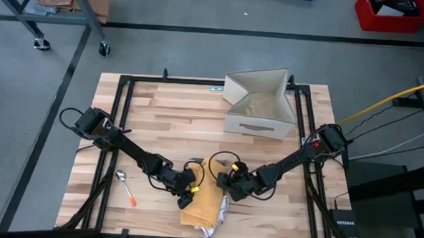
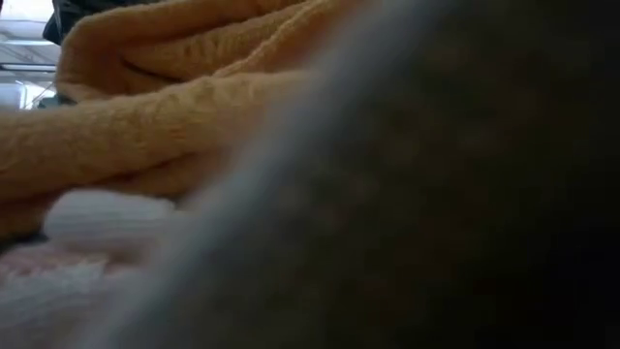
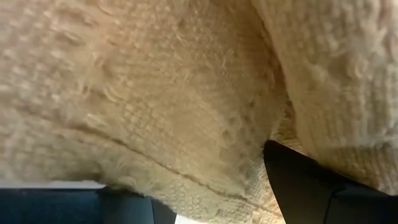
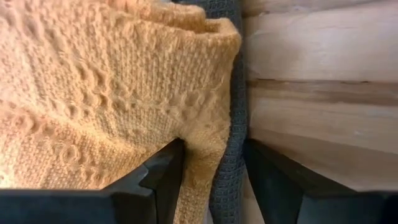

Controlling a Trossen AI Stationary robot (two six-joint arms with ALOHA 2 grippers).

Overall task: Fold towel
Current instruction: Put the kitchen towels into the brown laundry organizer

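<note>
A yellow knitted towel (image 1: 203, 197) lies crumpled near the table's front edge, over a grey-white cloth (image 1: 221, 210). My left gripper (image 1: 189, 191) is at the towel's left side and my right gripper (image 1: 228, 186) at its right side, both slanting down. Each is part open around cloth. In the right wrist view the towel's folded edge (image 4: 205, 74) runs beside a grey cloth strip (image 4: 235, 118) on the wooden table (image 4: 323, 74). The low view is filled by yellow towel folds (image 2: 145, 126) and a blurred dark mass. My left gripper has the towel bunched between its two fingers, at a thick fold (image 3: 249, 155). The cloth fills the view close up and partly hides one finger. It comes slanting down from the table's left. My right gripper, part open, has the towel's folded edge (image 4: 202, 168) together with the grey strip (image 4: 230, 180) between its two fingers, so several layers. The fingers slant down from the table's right and lie along that edge. The towel rests on the table.
An open beige box (image 1: 259, 107) stands at the far right of centre. A spoon with an orange handle (image 1: 126, 189) lies near the front left. Black frame rails (image 1: 118, 129) run along the table's sides.
</note>
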